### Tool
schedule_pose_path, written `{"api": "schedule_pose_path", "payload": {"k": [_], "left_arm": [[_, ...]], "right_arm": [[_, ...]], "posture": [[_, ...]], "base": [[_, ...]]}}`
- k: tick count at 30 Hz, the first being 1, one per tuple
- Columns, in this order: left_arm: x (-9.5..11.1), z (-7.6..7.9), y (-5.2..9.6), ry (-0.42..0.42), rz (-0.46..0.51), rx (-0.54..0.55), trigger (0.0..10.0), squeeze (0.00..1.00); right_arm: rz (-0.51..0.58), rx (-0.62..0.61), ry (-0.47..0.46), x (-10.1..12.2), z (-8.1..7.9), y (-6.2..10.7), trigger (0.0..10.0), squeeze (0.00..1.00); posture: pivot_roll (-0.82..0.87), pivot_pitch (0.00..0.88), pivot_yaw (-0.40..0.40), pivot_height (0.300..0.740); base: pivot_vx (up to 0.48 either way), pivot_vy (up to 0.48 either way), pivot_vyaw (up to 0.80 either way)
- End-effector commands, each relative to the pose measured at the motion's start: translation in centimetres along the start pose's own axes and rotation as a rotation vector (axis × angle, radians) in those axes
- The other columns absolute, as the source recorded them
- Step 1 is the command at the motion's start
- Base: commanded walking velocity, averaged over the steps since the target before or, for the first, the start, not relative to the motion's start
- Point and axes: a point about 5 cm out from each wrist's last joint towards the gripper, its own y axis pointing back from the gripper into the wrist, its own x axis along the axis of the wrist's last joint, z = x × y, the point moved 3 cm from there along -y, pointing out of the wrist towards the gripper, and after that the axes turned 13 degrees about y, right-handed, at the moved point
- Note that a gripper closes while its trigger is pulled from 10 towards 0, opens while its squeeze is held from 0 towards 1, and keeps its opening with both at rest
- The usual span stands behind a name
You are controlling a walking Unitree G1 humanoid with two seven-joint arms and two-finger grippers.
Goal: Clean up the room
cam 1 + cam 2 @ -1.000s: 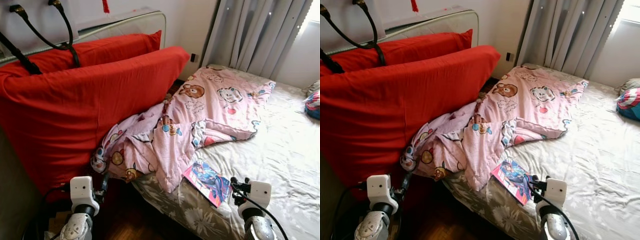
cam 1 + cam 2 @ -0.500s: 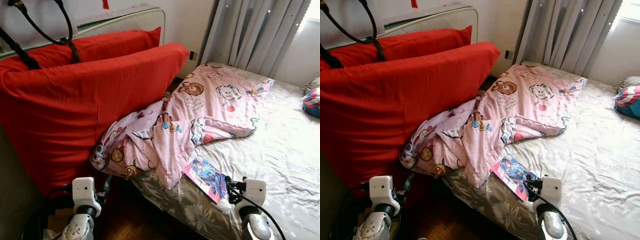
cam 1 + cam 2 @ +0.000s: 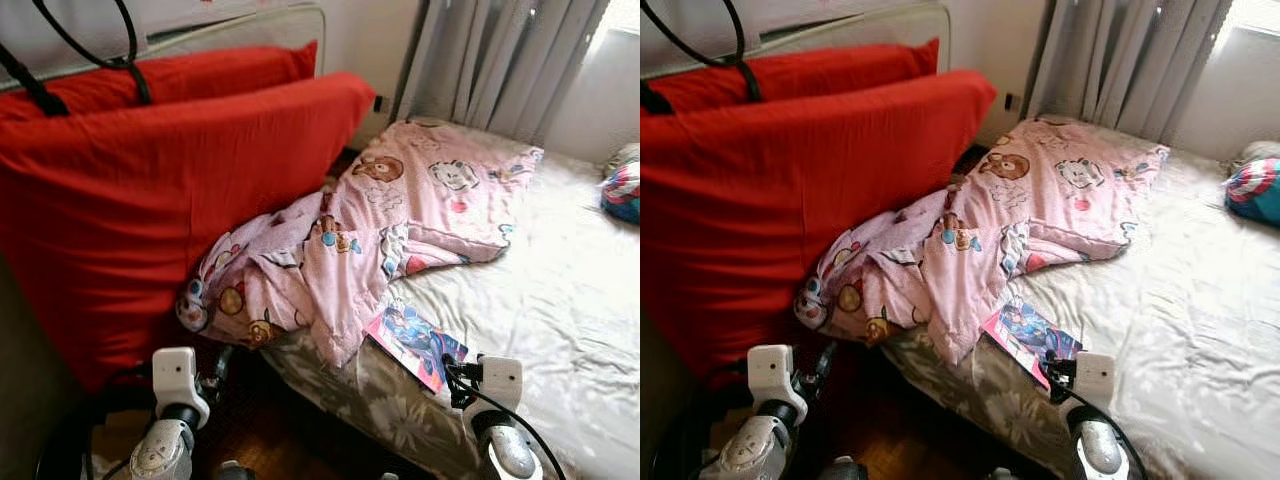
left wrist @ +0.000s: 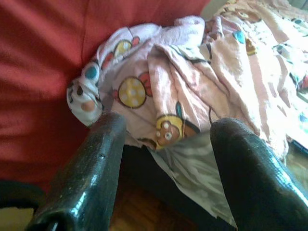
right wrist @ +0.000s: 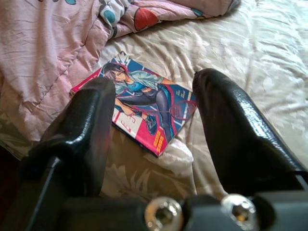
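Bedside, both my hands low and empty, book on the bed edge.

Bed (image 3: 560,300) with pale crumpled sheet runs to the right; grey curtains (image 3: 500,60) behind it. Two big red cushions (image 3: 150,190) stand on edge against the headboard at left. Pink cartoon-print blanket (image 3: 400,220) lies bunched across the bed, its lower end spilling over the near edge against the front cushion. Colourful pillow (image 3: 625,192) at far right edge. Comic book (image 5: 139,106) lies flat on the sheet near the bed's edge, just beside the blanket's hanging corner. My right hand (image 5: 154,125) is held just short of the book, fingers apart, framing it, not touching. My left hand (image 4: 166,159) is low by the cushion, fingers apart, pointing at the blanket's drooping end, holding nothing.
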Motion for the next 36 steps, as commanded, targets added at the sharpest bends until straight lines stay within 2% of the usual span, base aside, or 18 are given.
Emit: {"api": "schedule_pose_path", "payload": {"k": [1, 21, 36], "left_arm": [[0.1, 0.4, -0.5, 0.012, -0.008, -0.014, 10.0, 0.00], [0.2, 0.2, -0.5, 0.034, -0.001, 0.003, 10.0, 0.00], [0.3, 0.2, -0.6, 0.032, -0.003, 0.003, 10.0, 0.00]], "right_arm": [[-0.004, 0.002, -0.001, -0.1, -0.1, 0.0, 10.0, 0.00], [-0.005, 0.019, -0.021, 0.0, -0.7, -0.3, 10.0, 0.00], [-0.027, 0.043, -0.022, -0.2, -1.2, -0.4, 10.0, 0.00]], "posture": [[-0.01, 0.005, -0.063, 0.655], [0.00, 0.000, -0.065, 0.655], [0.00, 0.006, -0.062, 0.655]], "base": [[0.000, 0.000, 0.00], [0.000, 0.000, 0.00], [0.271, 0.000, 0.00]]}}
